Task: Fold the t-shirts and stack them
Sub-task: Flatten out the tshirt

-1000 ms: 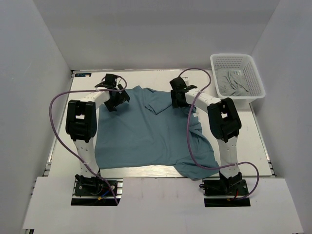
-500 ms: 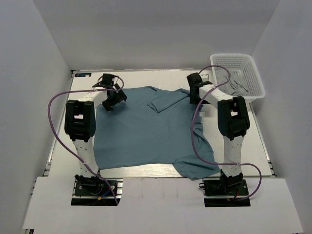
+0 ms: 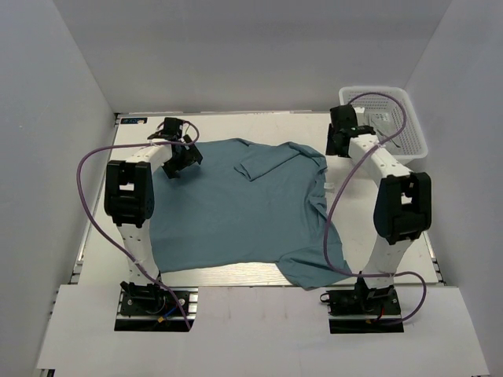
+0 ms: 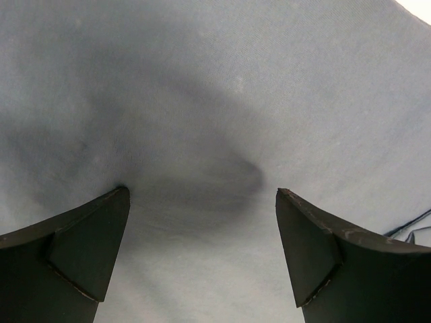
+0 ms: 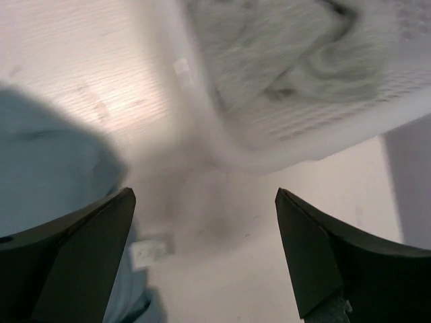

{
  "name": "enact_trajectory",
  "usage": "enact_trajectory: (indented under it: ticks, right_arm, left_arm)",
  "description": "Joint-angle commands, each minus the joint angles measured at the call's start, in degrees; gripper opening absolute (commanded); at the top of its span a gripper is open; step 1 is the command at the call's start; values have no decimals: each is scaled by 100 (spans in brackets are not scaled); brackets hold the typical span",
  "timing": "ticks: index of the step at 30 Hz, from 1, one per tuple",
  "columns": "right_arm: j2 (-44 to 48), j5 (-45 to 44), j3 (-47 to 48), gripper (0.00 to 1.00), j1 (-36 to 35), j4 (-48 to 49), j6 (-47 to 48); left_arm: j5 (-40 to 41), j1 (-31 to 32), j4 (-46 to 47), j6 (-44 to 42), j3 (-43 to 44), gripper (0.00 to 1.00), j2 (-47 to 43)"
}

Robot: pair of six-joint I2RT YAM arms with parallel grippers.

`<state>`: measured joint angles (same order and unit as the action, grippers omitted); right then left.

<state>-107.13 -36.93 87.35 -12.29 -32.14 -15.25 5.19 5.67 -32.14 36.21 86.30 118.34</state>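
Teal cloth of the t-shirt (image 3: 236,212) lies spread and wrinkled on the table (image 3: 259,126). The left gripper (image 4: 202,195) over its far-left corner and the right gripper (image 5: 202,195) by the basket (image 3: 401,155) both gape empty. A careless pinch may bunch several layers and skew the fold.

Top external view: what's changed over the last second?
The right end effector, open, swung right off the dusty teal-blue cloth t-shirt to beside the white plastic mesh basket; the t-shirt's far right edge now lies further right. The left end effector stayed open over the t-shirt's far left corner.
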Motion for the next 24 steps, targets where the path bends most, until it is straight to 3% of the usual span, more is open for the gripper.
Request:
enact_trajectory:
  ticks: [1,3,7,10,11,16,24]
  right_arm:
    - [473,1752,-567,90,-229,436,618]
    - [684,2652,-876,90,-396,901,724]
    - [571,2963,-1623,90,-852,1043,619]
    - [360,2648,-1695,90,-1020,869,462]
    - [255,2073,-1721,90,-1090,789,357]
    - [315,892,-2046,90,-1047,411,-434]
    - [1176,204,-2915,90,-810,463,-629]
  left_arm:
    - [-70,-84,-126,-246,115,100,-4]
    - [-140,-84,-126,-298,168,100,-4]
    - [-141,-84,-126,-298,168,100,-4]
    - [-203,-84,-187,-298,168,100,127]
    - [-203,-84,-248,-298,168,100,127]
    - [-80,-84,-249,-298,220,100,233]
    - [403,-84,-512,-298,458,100,470]
